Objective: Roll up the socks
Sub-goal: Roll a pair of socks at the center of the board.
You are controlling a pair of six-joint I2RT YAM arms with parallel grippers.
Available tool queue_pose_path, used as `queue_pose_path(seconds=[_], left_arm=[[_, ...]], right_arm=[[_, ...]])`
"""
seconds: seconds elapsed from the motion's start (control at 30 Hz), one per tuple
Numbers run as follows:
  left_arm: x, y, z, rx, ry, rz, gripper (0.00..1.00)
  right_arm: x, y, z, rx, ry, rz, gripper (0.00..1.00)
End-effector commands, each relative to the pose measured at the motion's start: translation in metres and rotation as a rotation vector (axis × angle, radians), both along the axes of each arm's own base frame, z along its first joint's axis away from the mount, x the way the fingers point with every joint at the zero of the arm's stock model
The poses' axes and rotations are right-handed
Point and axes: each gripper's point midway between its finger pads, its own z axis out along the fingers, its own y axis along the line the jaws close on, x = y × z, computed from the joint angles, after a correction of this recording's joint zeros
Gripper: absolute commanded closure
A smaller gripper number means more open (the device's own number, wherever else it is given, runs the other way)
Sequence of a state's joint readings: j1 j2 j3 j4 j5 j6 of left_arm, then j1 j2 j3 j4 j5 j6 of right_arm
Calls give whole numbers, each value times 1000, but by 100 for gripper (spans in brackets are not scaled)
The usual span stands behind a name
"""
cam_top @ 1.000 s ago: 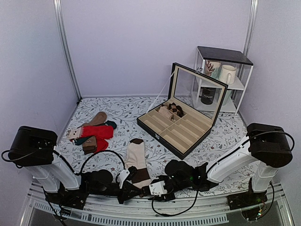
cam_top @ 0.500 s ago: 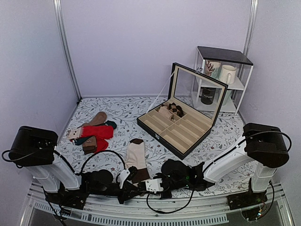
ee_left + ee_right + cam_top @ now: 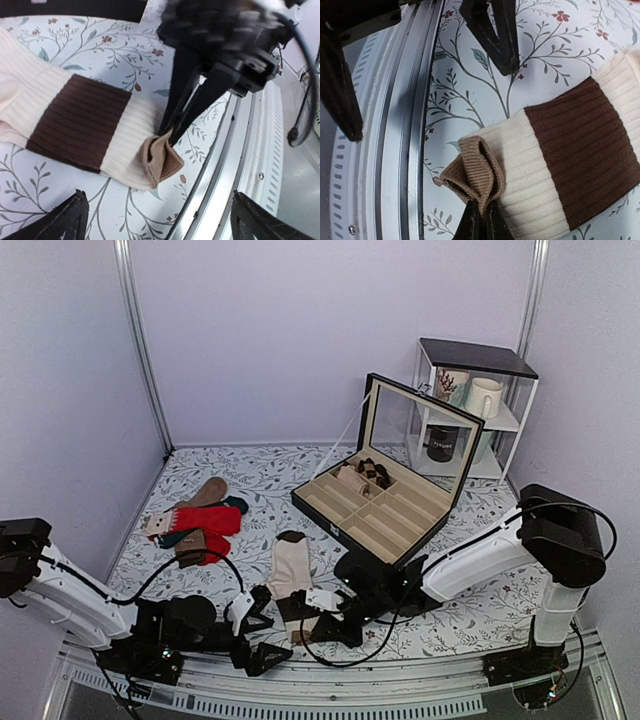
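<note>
Left end effector [image 3: 262, 628] has backed off, fingers apart; right end effector [image 3: 481, 212] clamps socks [image 3: 80, 120] at its tips, so the roll is starting.

Cream ribbed socks [image 3: 75, 117] with broad dark-brown band and tan cuff; white table cover [image 3: 112, 55], leafy vine print.

socks [image 3: 291, 575]: cream ribbed knit showing broad brown bands and a dark brown far end.
pose: lying flat, running lengthwise toward the table's [image 3: 250, 475] near edge.
cuff [image 3: 475, 172]: tan, bunching upward in a pinched fold.
</note>
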State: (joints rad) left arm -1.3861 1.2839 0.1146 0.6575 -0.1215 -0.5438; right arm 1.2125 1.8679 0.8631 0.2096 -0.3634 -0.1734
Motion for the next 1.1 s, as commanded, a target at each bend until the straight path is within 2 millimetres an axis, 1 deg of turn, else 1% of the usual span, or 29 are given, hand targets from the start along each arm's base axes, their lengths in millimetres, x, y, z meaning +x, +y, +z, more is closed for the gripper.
queue_pose_path(seconds=[0.0, 0.13, 0.23, 0.33, 0.4, 0.43, 0.5, 0.53, 0.6, 0.73, 0.87, 0.9, 1.07], left_arm=[[1, 12, -9, 87, -76, 4, 1], [1, 3, -7, 104, -125, -13, 2], [1, -10, -2, 119, -178, -39, 5], [4, -17, -1, 146, -222, -47, 8], [2, -22, 2, 148, -250, -66, 12], [0, -25, 5, 138, -258, -77, 15], [-3, -29, 8, 123, -262, -99, 23], [-5, -31, 5, 123, -258, -114, 31], [-9, -35, 3, 112, -248, -135, 37], [-18, -43, 0, 95, -227, -171, 38], [-17, -46, -7, 120, -233, -172, 33], [-16, -47, -8, 126, -234, -174, 34], [-17, -48, -13, 132, -230, -179, 46]], right_arm=[[-20, -18, -29, -225, 344, -76, 98], [-28, -15, -26, -285, 475, -107, 97], [-28, -12, -22, -314, 547, -148, 97], [-27, -10, -18, -317, 589, -174, 97], [-27, -9, -17, -326, 602, -186, 97], [-26, -9, -18, -331, 606, -195, 97], [-24, -8, -19, -339, 619, -216, 97], [-22, -7, -20, -343, 625, -232, 97], [-19, -6, -23, -346, 627, -247, 97], [-14, -4, -25, -345, 637, -265, 97], [-10, -3, -25, -340, 643, -276, 97], [-10, -3, -25, -340, 643, -277, 97], [-10, -4, -27, -341, 651, -284, 97]])
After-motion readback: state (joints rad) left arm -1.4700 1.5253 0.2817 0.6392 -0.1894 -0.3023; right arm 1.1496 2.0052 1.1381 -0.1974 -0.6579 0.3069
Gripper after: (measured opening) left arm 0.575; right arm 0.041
